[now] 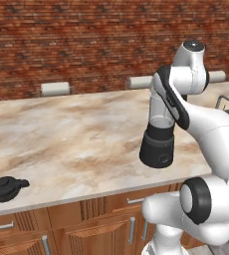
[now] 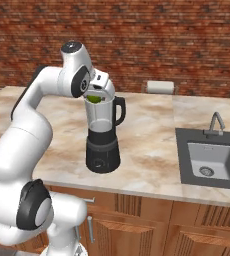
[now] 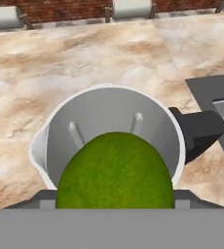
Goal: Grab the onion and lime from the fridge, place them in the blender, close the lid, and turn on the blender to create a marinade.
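Observation:
The blender (image 2: pixel 103 142) stands on the marble counter (image 1: pixel 76 139), a black base under a clear jar with a handle. In the hand view I look straight down into the open jar (image 3: pixel 99 116). My gripper (image 2: pixel 94 98) hovers right over the jar mouth, shut on the green lime (image 2: pixel 93 99), which bulges large between the fingers (image 3: pixel 115 170). In the left base view my arm hides only the upper right part of the jar above the black base (image 1: pixel 157 149). The black lid (image 1: pixel 7 188) lies on the counter's front left corner, far from the blender. The onion and the fridge are out of view.
A dark sink (image 2: pixel 209 160) with a faucet (image 2: pixel 214 122) is set into the counter right of the blender. Paper towel rolls (image 1: pixel 55 88) (image 2: pixel 160 87) lie along the brick back wall. Wooden drawers run below the counter edge.

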You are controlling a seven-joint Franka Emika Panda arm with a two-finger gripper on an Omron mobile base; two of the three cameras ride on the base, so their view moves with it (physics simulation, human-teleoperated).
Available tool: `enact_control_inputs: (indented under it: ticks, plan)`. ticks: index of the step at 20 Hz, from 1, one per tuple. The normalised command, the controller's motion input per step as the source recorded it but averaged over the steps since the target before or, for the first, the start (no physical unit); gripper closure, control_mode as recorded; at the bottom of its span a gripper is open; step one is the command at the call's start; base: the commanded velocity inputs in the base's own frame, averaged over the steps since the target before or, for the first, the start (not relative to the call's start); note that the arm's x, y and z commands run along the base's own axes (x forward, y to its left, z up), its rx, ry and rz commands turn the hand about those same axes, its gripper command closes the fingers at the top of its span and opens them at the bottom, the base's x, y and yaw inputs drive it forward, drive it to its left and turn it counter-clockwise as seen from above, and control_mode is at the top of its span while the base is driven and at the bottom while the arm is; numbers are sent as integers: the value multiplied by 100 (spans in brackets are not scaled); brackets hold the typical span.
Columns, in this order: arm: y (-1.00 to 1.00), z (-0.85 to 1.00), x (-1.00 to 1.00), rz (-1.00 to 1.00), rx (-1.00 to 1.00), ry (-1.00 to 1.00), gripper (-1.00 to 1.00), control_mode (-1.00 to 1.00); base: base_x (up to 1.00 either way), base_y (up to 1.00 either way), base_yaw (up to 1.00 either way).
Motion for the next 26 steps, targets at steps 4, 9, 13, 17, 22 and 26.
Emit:
enact_control_inputs:
  ticks: [4,9,13,17,22,26]
  plan:
    - [0,-69,0,2,0,3,100,-100,0,0,0]
    - [-3,-50,-3,2,0,6,100,-100,0,0,0]
    - [-10,-45,-45,2,1,9,100,-100,0,0,0]
    - [-9,-53,-55,2,0,8,100,-100,0,0,0]
    - [-8,-40,-60,0,1,4,100,-100,0,0,0]
    - [0,-12,-6,0,0,5,100,-100,0,0,0]
